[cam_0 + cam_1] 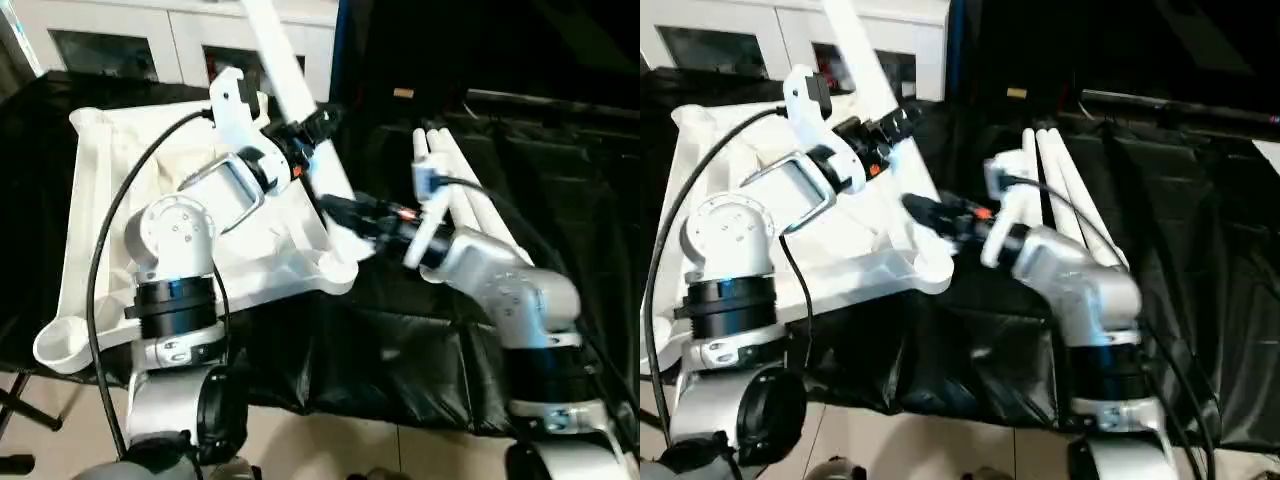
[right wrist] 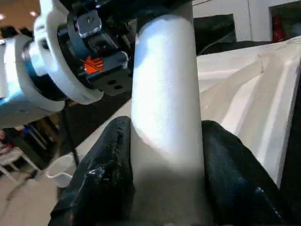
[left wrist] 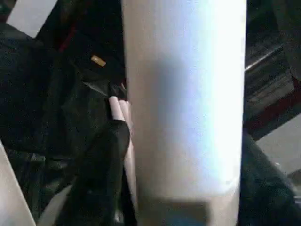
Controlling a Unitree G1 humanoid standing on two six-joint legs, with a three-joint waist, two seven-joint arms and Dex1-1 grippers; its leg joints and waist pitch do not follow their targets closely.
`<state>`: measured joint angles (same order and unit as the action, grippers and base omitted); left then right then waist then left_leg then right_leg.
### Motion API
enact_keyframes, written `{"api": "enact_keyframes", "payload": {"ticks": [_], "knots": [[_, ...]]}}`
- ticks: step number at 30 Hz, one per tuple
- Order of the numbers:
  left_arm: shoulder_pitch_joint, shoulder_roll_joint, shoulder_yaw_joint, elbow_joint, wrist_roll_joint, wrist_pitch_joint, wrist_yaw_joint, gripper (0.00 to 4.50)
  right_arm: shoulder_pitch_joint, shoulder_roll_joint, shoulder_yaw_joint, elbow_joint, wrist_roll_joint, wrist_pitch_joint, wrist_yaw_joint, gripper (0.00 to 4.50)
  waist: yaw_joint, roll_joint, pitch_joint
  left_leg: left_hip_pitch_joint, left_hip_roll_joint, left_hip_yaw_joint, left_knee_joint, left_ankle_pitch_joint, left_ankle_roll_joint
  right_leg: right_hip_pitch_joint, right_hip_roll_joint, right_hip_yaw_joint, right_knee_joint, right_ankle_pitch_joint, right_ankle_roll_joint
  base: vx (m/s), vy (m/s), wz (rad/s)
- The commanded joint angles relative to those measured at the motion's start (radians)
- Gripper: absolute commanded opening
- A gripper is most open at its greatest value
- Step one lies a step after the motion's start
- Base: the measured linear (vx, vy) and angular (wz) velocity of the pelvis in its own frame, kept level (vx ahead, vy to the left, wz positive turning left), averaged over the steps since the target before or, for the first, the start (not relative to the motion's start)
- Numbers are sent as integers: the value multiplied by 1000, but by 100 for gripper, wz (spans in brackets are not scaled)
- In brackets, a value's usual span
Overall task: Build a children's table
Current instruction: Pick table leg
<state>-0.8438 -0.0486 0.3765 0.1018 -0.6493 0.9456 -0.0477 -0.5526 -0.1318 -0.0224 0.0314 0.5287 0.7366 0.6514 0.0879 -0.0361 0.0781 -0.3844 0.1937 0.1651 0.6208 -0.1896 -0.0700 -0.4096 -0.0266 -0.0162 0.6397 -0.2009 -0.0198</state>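
White rectangular table top lying ribbed underside up before me, rounded sockets at its corners. One long white tubular leg is held tilted above its near right corner socket. Spare legs lie together just right.

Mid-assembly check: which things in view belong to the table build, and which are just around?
Job:
tabletop, underside up
leg held by both the left gripper and the right gripper
spare legs lying on the cover

Around:
black-covered work table
white cabinets behind
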Motion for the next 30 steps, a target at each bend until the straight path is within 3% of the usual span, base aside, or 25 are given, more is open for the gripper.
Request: {"api": "enact_keyframes", "payload": {"ticks": [1, 3, 5, 10, 12, 15, 17, 21, 25, 28, 30], "knots": [[-15, -7, -13, 3, 12, -7, 23, 269, -8, 2, 16, -44, -11, -19, -9, 188, -1, 14, -84, 16, 26, -9, -68, -71, -20, 65, -85, 38, -75, -24, -196, 0, 0, 0], [-14, -13, -12, 7, 18, -11, 33, 249, -9, 7, 27, -41, -32, -27, -33, 188, -1, 15, -83, 16, 26, -10, -69, -75, -21, 65, -85, 38, -75, -23, -193, 0, 0, 0], [-15, -18, -6, 14, 30, -22, 55, 244, -18, 5, 44, -24, -79, -59, -64, 188, -2, 24, -82, 16, 25, -11, -69, -85, -30, 63, -86, 38, -76, -30, -190, 0, 0, 0], [-14, -1, -24, 7, 50, -56, 62, 206, -21, 17, 44, -30, -100, -79, -94, 188, -2, 23, -83, 16, 25, -11, -70, -97, -34, 65, -85, 39, -76, -15, -188, 0, 0, 0], [-15, 2, -28, 8, 51, -63, 55, 198, -23, 17, 47, -31, -102, -84, -98, 188, -2, 32, -83, 17, 24, -13, -69, -95, -35, 64, -84, 39, -73, -2, -189, 0, 0, 0], [-12, 20, -66, -5, 53, -80, -2, 193, -25, 17, 58, -42, -105, -91, -102, 188, -3, 28, -83, 16, 24, -11, -69, -95, -30, 65, -84, 39, -74, -2, -188, 0, 0, 0], [-4, 36, -104, -25, 56, -80, -50, 191, -26, 23, 46, -47, -81, -73, -97, 244, -2, 29, -84, 15, 23, -10, -70, -90, -28, 66, -85, 40, -75, -12, -184, 0, 0, 0], [14, 80, -170, -55, 58, -78, -137, 190, -30, -2, 16, -49, -36, -41, -55, 274, -3, 26, -84, 17, 25, -9, -70, -88, -26, 65, -84, 40, -73, -11, -185, 0, 0, 0], [27, 130, -205, -65, 44, -70, -227, 189, -38, -89, 6, -61, 25, 13, 72, 302, -2, 24, -83, 16, 23, -6, -69, -79, -21, 68, -82, 40, -72, -11, -185, 0, 0, 0], [34, 161, -223, -74, 25, -57, -291, 189, -53, -142, 3, -51, 59, 46, 145, 322, -2, 13, -84, 16, 23, -4, -67, -66, -8, 69, -83, 40, -73, -23, -187, 0, 0, 0], [41, 177, -238, -90, 4, -41, -342, 189, -69, -170, 16, -24, 47, 47, 177, 342, -1, 11, -85, 14, 24, -3, -65, -52, -2, 69, -85, 40, -70, -23, -194, 0, 0, 0]]}}
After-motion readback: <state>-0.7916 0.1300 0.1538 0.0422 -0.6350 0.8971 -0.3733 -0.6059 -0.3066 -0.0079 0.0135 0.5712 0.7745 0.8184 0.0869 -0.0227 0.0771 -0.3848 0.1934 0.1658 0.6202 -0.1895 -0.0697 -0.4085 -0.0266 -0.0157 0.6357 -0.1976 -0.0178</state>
